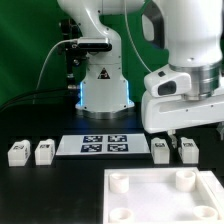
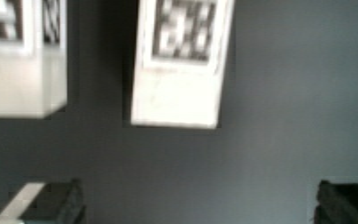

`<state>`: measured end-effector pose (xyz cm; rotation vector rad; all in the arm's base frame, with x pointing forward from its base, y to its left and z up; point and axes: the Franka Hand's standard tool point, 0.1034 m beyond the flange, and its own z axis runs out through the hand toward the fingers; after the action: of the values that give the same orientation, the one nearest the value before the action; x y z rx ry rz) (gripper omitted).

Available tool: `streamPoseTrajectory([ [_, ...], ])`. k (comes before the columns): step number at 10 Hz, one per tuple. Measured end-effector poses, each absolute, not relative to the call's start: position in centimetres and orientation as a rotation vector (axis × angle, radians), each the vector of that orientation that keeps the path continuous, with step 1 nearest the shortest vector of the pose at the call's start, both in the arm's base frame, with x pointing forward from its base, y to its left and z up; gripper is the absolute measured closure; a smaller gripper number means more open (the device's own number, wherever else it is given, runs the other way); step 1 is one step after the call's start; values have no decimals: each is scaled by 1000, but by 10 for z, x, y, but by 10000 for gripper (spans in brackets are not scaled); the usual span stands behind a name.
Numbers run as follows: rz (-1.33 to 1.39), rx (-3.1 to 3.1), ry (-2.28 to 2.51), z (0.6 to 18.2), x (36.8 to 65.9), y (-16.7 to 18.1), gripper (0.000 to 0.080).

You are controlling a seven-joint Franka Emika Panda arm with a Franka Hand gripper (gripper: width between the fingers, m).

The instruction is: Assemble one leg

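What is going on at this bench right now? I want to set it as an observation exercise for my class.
A robot arm is assembling furniture from loose parts. Its gripper is open and empty, hanging above two white legs on the exterior view's right. Two more legs stand on the exterior view's left, beyond the marker board. The square top with round sockets lies in front, and no leg is fitted in the sockets that show.
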<state>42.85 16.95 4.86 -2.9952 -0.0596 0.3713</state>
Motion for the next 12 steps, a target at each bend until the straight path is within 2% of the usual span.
streamPoseTrajectory([
  [1, 560, -2964, -30, 50, 428, 170, 150],
  [3, 842, -2902, -12, 42, 425, 162, 150],
  [6, 1155, -2790, -33, 38, 422, 164, 150],
  [12, 1231, -2763, -49, 26, 411, 169, 150],
])
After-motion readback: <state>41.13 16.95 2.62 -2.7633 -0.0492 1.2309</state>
